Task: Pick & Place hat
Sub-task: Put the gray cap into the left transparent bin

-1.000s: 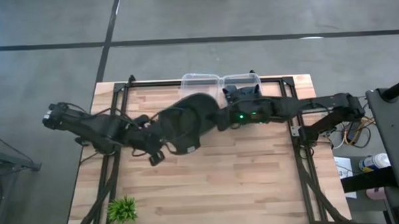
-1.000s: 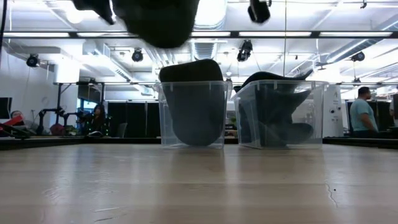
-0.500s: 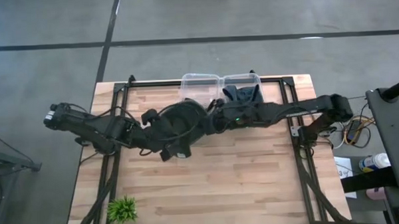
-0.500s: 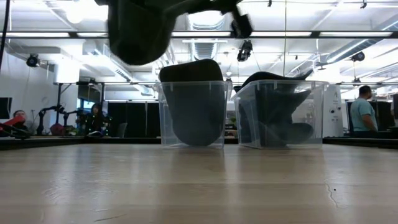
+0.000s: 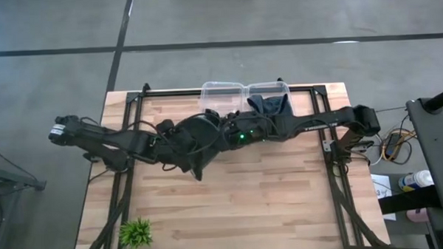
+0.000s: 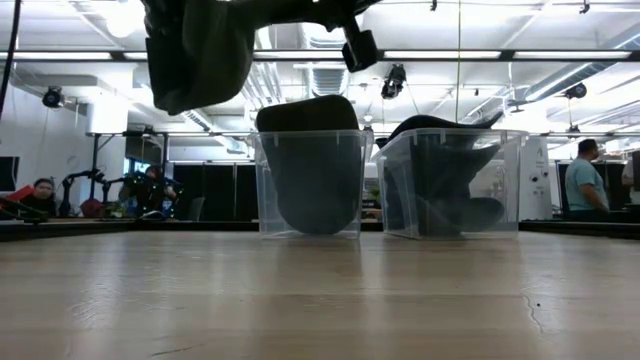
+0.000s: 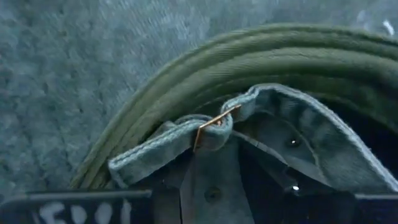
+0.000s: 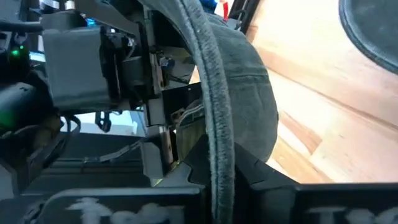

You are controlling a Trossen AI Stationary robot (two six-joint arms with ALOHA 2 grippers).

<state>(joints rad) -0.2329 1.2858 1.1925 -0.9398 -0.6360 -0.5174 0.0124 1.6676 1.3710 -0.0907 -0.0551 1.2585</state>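
Observation:
A dark olive cap (image 5: 197, 134) hangs in the air between my two arms, above the table's middle left; in the low view the cap (image 6: 196, 50) is well off the wood. My left gripper (image 5: 179, 146) meets it from the left and is part open at the cap's back strap. My right gripper (image 5: 219, 132) comes from the right and is shut on the cap's edge. The left wrist view shows the cap's green brim (image 7: 186, 74) and a brass buckle (image 7: 214, 122). My left gripper (image 7: 249, 177) is at the cap's adjusting strap (image 7: 186, 140), beside the brass buckle, at the cap's back opening. The strap lies across its fingers. The cap is lifted clear. My right gripper (image 8: 214, 183) pinches the cap's stitched edge (image 8: 217, 149) between its two fingers. The edge runs straight out from between them. It comes level from the table's right. The cap is clear of the table, its crown (image 8: 252, 106) bulging to one side.
Two clear bins stand at the far edge, the left bin (image 5: 222, 87) and the right bin (image 5: 269, 86), each holding dark caps (image 6: 310, 175) (image 6: 445, 180). A small green plant (image 5: 135, 232) sits at the near left corner. People (image 6: 580, 180) are in the room beyond.
The right gripper has carried the cap toward the table's left edge, the arm stretching out. The cap has turned in the air, and part of it now points toward the near edge. The left gripper has moved toward the far edge, in against the cap.

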